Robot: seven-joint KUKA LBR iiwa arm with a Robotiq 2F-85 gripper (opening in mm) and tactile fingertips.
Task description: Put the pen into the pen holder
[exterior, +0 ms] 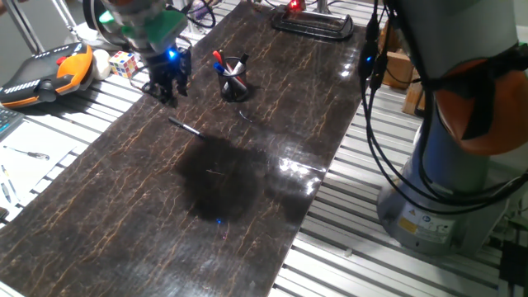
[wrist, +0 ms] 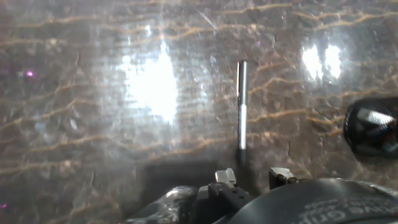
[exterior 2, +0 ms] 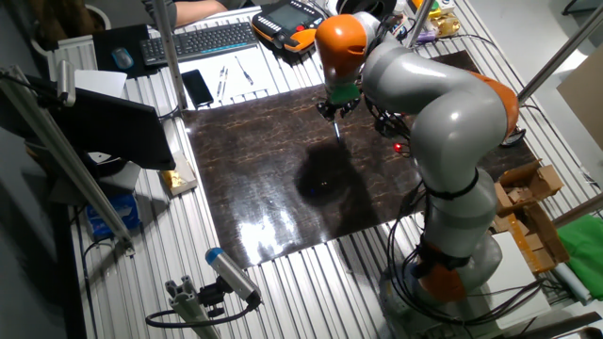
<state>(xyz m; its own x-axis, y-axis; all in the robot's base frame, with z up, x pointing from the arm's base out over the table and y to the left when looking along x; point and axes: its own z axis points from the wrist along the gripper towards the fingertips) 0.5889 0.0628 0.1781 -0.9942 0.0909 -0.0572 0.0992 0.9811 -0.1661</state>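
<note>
A: Where does the pen lie?

B: Flat on the dark marbled surface, in the open, touching nothing. The hand view shows it as a thin stick, one half dark and one half pale.

A: And the pen holder?

B: It stands upright on the surface, well apart from the pen, with a red pen and a blue pen sticking out of it. In the hand view only a dark round shape shows at the right edge.

A: What of the fingers?

B: They hang above the surface, roughly over the pen, gripping nothing. They are partly spread.
</note>
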